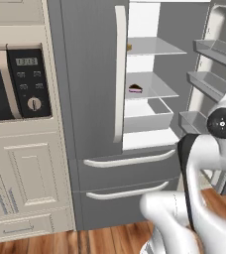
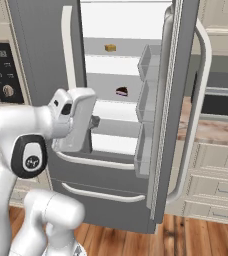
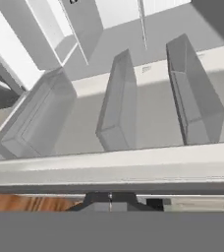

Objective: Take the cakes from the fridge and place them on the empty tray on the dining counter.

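The dark grey fridge (image 1: 92,74) stands with its right door (image 2: 178,100) swung open and its left door closed. On a middle glass shelf lies the dark chocolate wedge (image 2: 121,91) (image 1: 136,89). One shelf higher sits the tan-golden block (image 2: 110,48), half hidden behind the left door's edge (image 1: 129,47) from the other side. My gripper (image 2: 95,121) hangs in front of the lower shelves, below both cakes and apart from them. Its fingertips (image 3: 124,199) meet, shut on nothing. The blue tray and the dining counter are out of view.
The open door carries three grey bins (image 2: 148,100) (image 3: 119,103) close to my hand's right. A clear drawer (image 1: 147,114) fills the fridge's lower shelf. Cream cabinets with a black oven panel (image 1: 30,82) stand left. A brown stone countertop (image 2: 211,131) lies beyond the open door.
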